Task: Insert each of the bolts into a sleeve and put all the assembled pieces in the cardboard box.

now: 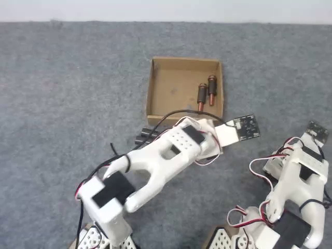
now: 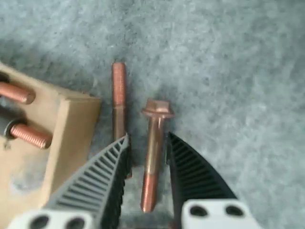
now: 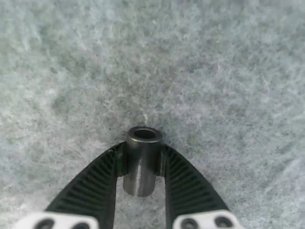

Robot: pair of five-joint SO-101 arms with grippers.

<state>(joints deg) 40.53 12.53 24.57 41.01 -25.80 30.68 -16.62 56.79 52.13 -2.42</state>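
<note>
Where your left arm stretches across the grey carpet to the near wall of the cardboard box, the left gripper sits low over a bolt. The fingers are narrowly parted and straddle the copper shaft: one finger is right at it and a sliver of gap shows on the other side. The bolt runs lengthwise between the fingers, flanged head away from the wrist. A second bolt lies just beside it, roughly parallel, its near end hidden behind a finger, close to the box corner. Two assembled pieces lie side by side in the right part of the box. Two loose sleeves, dark, lie on the carpet just in front of the box's near left corner, beside the arm. Your right gripper is closed on a black sleeve, pinched from both sides, open bore facing the camera, carpet beneath. That arm is folded back at the near right, well apart from the box.
</note>
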